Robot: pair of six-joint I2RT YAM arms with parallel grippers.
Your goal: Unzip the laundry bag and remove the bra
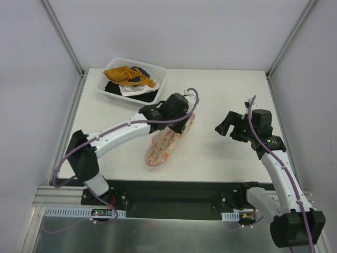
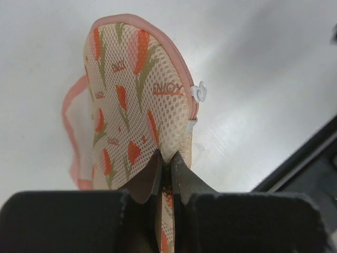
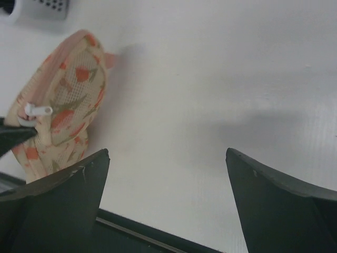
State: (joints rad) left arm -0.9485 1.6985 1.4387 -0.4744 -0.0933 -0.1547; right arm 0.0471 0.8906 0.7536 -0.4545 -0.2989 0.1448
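The laundry bag (image 1: 162, 145) is a pale pink mesh pouch with orange-red prints, lying mid-table. My left gripper (image 1: 181, 122) is shut on a fold of its mesh; in the left wrist view the jaws pinch the mesh partway along, the bag (image 2: 134, 95) stands tilted up, and its white zipper pull (image 2: 200, 93) sits on the right rim. My right gripper (image 1: 224, 126) is open and empty, hovering right of the bag; its view shows the bag (image 3: 63, 110) and the zipper pull (image 3: 37, 110) at left. The bra is hidden.
A clear plastic bin (image 1: 108, 81) at the back left holds a mustard-yellow garment (image 1: 126, 75) with white and black clothes. The black base rail (image 1: 174, 192) runs along the table's near edge.
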